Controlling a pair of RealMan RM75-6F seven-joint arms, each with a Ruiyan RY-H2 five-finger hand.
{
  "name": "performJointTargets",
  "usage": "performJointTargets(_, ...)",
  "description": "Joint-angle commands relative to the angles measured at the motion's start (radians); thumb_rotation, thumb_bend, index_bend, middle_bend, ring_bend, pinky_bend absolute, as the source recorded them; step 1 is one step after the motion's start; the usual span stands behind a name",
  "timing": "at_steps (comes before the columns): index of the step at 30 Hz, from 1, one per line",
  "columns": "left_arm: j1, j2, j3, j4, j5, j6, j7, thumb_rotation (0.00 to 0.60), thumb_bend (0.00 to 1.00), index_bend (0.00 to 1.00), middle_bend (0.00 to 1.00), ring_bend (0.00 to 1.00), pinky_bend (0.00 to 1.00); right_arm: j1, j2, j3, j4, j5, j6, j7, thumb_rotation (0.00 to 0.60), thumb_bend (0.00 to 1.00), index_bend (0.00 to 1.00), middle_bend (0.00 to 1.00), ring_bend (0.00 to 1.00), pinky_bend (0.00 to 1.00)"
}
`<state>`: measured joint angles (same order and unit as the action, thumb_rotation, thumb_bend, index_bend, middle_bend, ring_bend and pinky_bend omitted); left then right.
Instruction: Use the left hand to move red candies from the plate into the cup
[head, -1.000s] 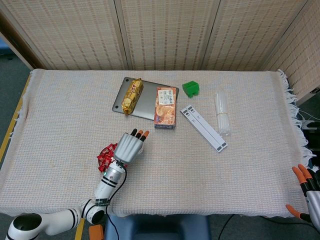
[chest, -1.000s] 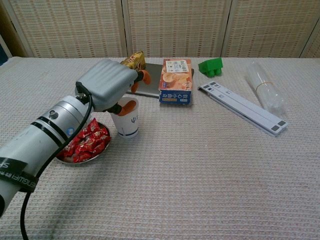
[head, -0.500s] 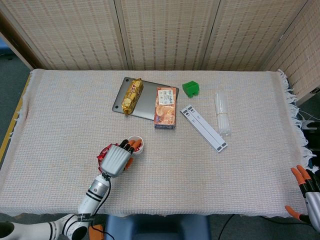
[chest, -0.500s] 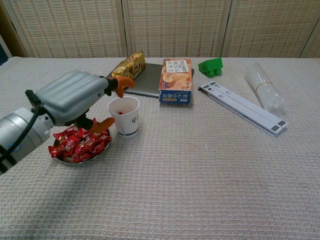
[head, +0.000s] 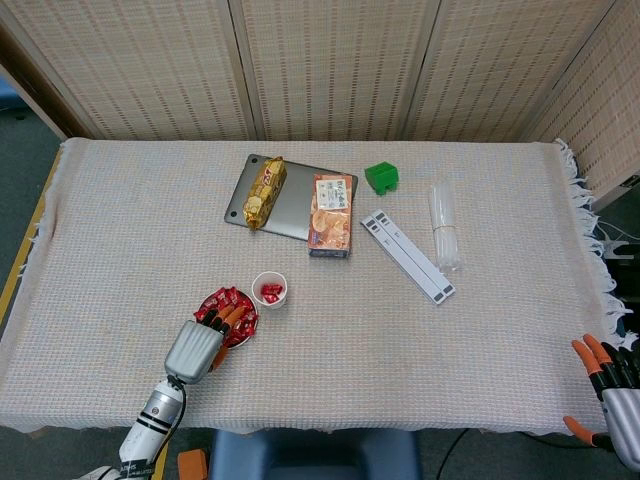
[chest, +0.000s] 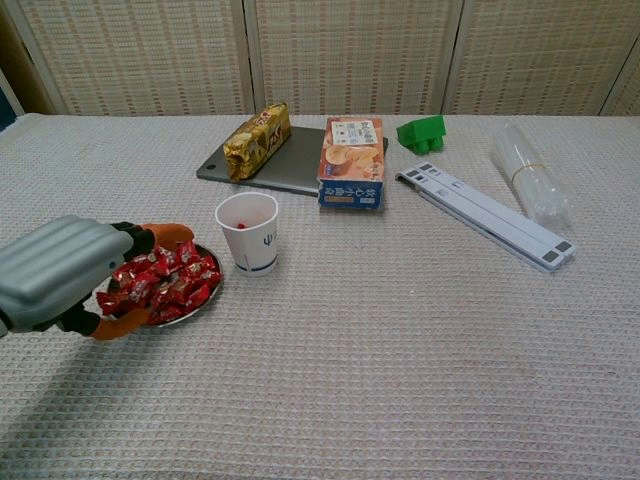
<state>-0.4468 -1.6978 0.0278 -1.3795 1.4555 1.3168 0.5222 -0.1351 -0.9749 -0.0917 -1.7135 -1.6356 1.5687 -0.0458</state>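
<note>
Woven screen panels behind, table (head: 480, 350) covered in beige woven cloth. Plate (head: 247, 331) sits at about 7 o'clock from table centre, piled with red candies (chest: 165, 280). Cup (chest: 248, 232), white paper, stands upright just beside plate at plate's 1 o'clock, apart from it; a few red candies show inside in head view. Left hand (chest: 55, 272) is at plate's near-left edge, roughly 7 o'clock of plate, fingers spread apart over the candy pile, orange fingertips (chest: 172, 231) above the candies, thumb low at plate rim. Nothing visibly held in it; contact with candies cannot be told. Right hand (head: 610, 385) at far right near-edge corner of head view, about 4 o'clock, off the table edge, fingers apart, holding nothing; not seen in chest view.

At 12 o'clock: grey laptop (head: 290, 208), closed, flat. Gold snack bag (head: 265, 191) lies on its left part. Biscuit box (head: 331, 215), orange and blue, lies partly on laptop's right edge. Green block (head: 381, 177) at 1 o'clock, just right of box, apart. White folded stand (head: 407, 256), lying diagonal, at 2 o'clock. Clear plastic sleeve (head: 444, 224) beside it further right, banded at the middle.
</note>
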Motion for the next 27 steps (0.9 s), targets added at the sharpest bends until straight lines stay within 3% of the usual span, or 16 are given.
performJointTargets(1, -0.002, -0.052, -0.004, 0.074, 0.028, 0.000, -0.003, 0.600, 0.35, 0.12, 0.22, 0.27, 1.00, -0.001, -0.001, 0.002, 0.002, 0.001, 0.003, 0.000, 0.600, 0.04, 0.00, 0.00, 0.00, 0.00)
performJointTargets(9, -0.018, -0.122, -0.025, 0.189, 0.048, -0.022, -0.006, 0.600, 0.35, 0.15, 0.24, 0.28, 1.00, 0.002, 0.003, 0.004, -0.003, 0.017, -0.010, -0.003, 0.600, 0.04, 0.00, 0.00, 0.00, 0.00)
performJointTargets(27, -0.040, -0.134, -0.074, 0.240, -0.014, -0.114, 0.008, 0.600, 0.35, 0.25, 0.25, 0.28, 1.00, 0.007, 0.002, 0.007, -0.005, 0.026, -0.020, -0.006, 0.600, 0.04, 0.00, 0.00, 0.00, 0.00)
